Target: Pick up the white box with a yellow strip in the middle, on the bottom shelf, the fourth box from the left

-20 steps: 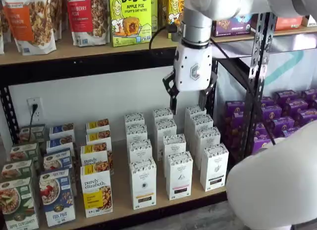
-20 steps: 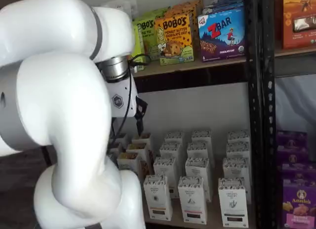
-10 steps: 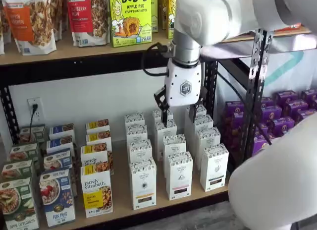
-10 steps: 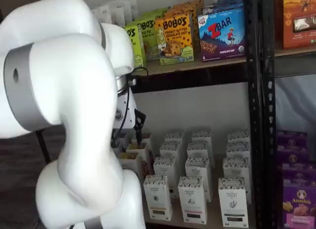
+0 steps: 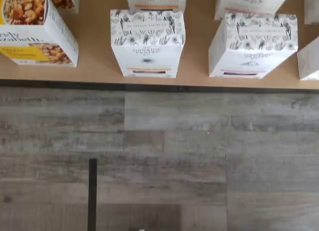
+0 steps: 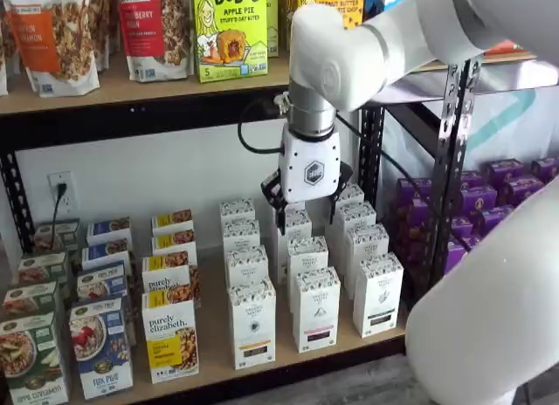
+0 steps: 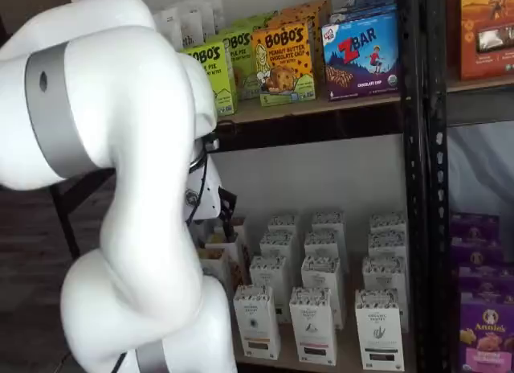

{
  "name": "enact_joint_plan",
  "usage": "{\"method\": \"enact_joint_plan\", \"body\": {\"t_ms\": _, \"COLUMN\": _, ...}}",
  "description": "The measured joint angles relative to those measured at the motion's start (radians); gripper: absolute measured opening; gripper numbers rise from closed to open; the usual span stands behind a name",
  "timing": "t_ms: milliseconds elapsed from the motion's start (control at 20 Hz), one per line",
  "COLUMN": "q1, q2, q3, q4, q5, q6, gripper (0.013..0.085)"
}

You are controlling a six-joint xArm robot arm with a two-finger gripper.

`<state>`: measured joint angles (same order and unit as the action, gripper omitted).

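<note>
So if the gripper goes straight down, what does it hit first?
The open gripper probably meets the floor just before the bottom shelf, short of the white box; depth is unclear.

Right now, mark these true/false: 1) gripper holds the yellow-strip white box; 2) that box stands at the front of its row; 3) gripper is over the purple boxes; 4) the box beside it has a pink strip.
1) False. The gripper hangs empty over the floor in front of the white cartons; the white box stands untouched on the bottom shelf.
2) True, in both shelf views.
3) False. It hangs in front of the white carton rows; the purple boxes sit on the next rack.
4) True. The pink-strip carton stands beside it, apart.
</note>
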<state>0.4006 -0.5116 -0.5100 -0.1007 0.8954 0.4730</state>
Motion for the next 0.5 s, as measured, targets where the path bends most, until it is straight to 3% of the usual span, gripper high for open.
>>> {"method": "enact_joint_plan", "body": {"t_ms": 300, "q1": -0.001, "q2": 0.068, "q3": 0.001, "q4": 0.023, "q5": -0.087, "q6": -0.011, "gripper": 0.085}}
{"method": "enact_joint_plan", "body": {"t_ms": 500, "q1": 0.004, "q2": 0.136, "q3": -0.015, "q4": -0.011, "q5": -0.111, "q6": 0.02, "gripper": 0.085}}
